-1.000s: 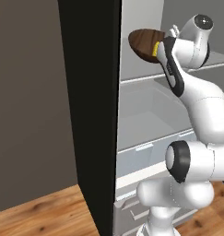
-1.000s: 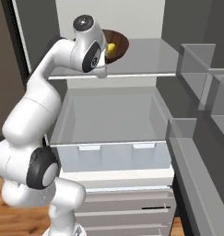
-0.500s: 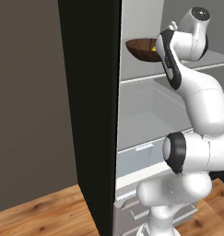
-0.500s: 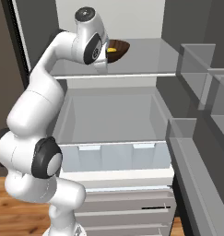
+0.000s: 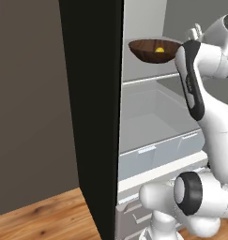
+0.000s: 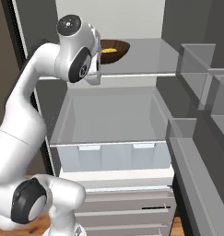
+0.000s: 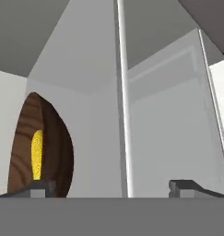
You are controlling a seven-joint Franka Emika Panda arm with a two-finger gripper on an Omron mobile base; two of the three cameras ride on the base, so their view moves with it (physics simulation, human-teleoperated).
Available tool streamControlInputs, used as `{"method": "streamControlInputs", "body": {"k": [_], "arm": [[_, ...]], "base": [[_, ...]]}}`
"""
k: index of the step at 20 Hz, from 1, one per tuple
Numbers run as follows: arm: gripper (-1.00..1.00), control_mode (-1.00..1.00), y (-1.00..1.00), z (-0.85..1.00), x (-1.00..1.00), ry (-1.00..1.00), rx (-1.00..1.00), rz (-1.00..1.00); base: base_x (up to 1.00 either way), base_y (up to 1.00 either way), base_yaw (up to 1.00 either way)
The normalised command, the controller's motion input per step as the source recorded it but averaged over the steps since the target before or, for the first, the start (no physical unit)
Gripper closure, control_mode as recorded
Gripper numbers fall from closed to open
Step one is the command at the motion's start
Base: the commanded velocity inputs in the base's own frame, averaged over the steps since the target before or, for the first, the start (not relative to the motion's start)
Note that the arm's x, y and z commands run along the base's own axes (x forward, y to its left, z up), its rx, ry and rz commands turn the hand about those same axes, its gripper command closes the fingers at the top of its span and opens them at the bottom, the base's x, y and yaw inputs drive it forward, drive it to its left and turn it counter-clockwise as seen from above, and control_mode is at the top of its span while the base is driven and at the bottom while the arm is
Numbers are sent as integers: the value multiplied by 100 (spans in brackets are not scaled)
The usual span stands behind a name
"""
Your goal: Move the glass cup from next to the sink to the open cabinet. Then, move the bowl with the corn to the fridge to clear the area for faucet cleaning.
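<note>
Hand view: pincer (image 7: 113, 186) spread wide, nothing between its two dark tips, one tip (image 7: 39, 186) low at the left edge of the gap, the other low to the right; just beyond the left tip, brown wooden bowl (image 7: 39, 147) seen rolled on its side, clear of the grip, yellow corn (image 7: 37, 154) lying inside it; past the gap, a pale upright bar and grey inner walls of the fridge (image 7: 168, 115)

Left base view: same bowl (image 5: 153, 50) resting on a fridge shelf (image 5: 143, 77) ahead of the wrist, corn (image 5: 159, 49) a small yellow spot in its hollow; below the shelf, a clear drawer (image 5: 153, 140); nearest the camera, black fridge side (image 5: 94, 108)

Right base view: bowl (image 6: 114, 50) just behind the hand, on the upper shelf (image 6: 145, 60), corn (image 6: 109, 50) in it
</note>
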Motion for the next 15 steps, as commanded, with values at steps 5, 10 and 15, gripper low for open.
{"method": "streamControlInputs", "body": {"k": [5, 10, 15], "arm": [[-100, -100, 22, -51, -100, -13, 0, -3], [-100, -100, -10, -63, -87, 12, 3, 2], [-100, -100, 100, -100, -100, 13, -45, 44]], "base": [[0, 0, 0], [0, 0, 0], [0, 0, 0]]}}
